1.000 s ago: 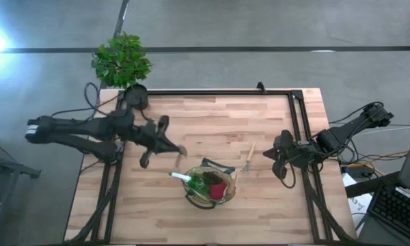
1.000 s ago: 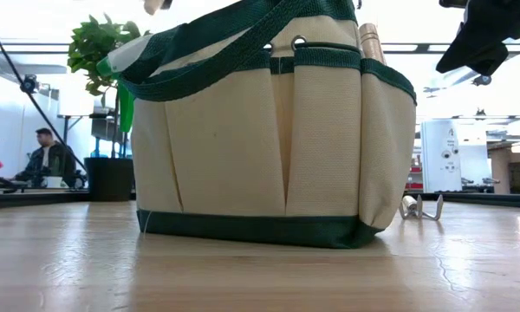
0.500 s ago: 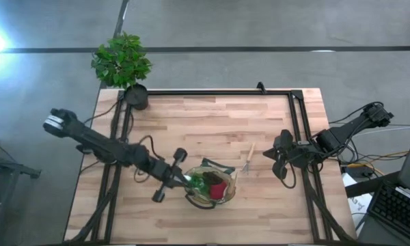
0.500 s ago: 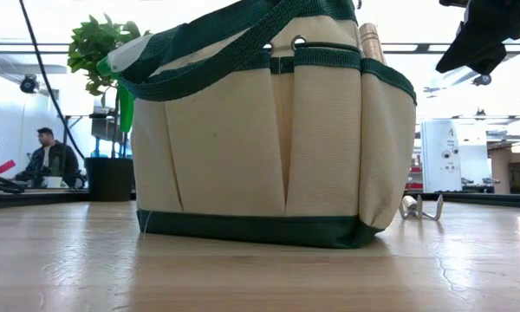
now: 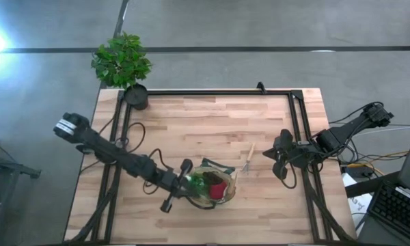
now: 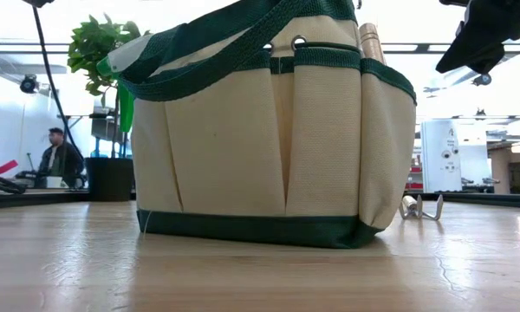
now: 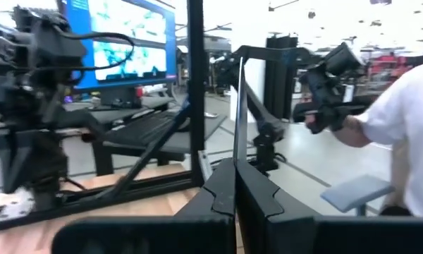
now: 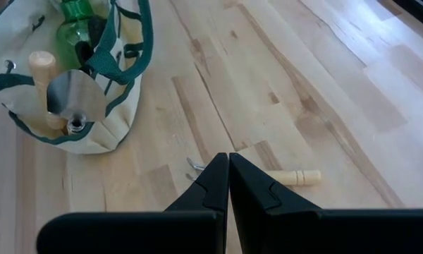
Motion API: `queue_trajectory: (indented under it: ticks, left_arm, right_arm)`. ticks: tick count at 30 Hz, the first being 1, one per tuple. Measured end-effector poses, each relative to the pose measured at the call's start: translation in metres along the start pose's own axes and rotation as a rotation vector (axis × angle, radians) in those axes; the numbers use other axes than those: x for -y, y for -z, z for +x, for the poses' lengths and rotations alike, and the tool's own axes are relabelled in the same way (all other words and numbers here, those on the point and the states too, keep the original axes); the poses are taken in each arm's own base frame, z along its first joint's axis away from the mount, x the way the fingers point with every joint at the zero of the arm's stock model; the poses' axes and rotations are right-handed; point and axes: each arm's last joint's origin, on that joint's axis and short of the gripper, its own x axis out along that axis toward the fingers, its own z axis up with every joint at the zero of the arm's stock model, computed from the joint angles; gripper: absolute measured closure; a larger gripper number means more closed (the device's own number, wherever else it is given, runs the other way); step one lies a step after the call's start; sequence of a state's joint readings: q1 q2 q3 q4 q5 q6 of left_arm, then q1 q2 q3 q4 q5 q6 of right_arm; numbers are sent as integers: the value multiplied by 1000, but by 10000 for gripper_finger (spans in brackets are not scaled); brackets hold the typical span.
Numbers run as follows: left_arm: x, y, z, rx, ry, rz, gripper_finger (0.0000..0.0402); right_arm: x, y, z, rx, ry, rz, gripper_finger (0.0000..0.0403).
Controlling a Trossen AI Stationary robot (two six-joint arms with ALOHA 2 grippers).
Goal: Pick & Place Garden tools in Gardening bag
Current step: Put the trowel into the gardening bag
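The tan gardening bag with green trim stands near the table's front edge and fills the low view. It holds a red item, a green-and-white piece sticking out at its left rim, and a wooden-handled trowel in a side pocket. A wooden-handled hand rake lies flat on the table to the right of the bag. My left gripper is shut at the bag's left rim, its fingers level. My right gripper is shut and hovers above the rake. My left gripper stands at the bag's left rim, by the green-and-white piece. The arm hides the place in the high view, and I cannot tell whether the shut fingers touch the piece or the bag.
A potted green plant in a black pot stands at the far left corner. A black frame runs along the table's sides. A person in white stands beyond the table, and another person sits far off.
My left gripper has swung from the middle left of the table toward the near edge and then right, up to the bag's left rim. The bag, the rake and my right arm have kept still.
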State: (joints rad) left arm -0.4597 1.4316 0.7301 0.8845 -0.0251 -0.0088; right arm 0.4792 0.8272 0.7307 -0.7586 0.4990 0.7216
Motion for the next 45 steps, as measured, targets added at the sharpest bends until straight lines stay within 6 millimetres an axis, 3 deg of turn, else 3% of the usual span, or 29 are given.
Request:
queue_trajectory:
  ticks: [5,24,33,45]
  left_arm:
    - [7,1,-6,-5,10,12,401]
    - [-10,42,-30,-118,-140,43,401]
    - [-10,40,-28,-114,-123,41,401]
    - [-14,68,-23,-215,-139,32,401]
  right_arm:
    - [0,0,0,0,0,-3,394]
    - [0,0,0,5,-4,4,394]
    - [-1,-1,0,6,-6,5,394]
    - [0,-1,0,6,-5,6,394]
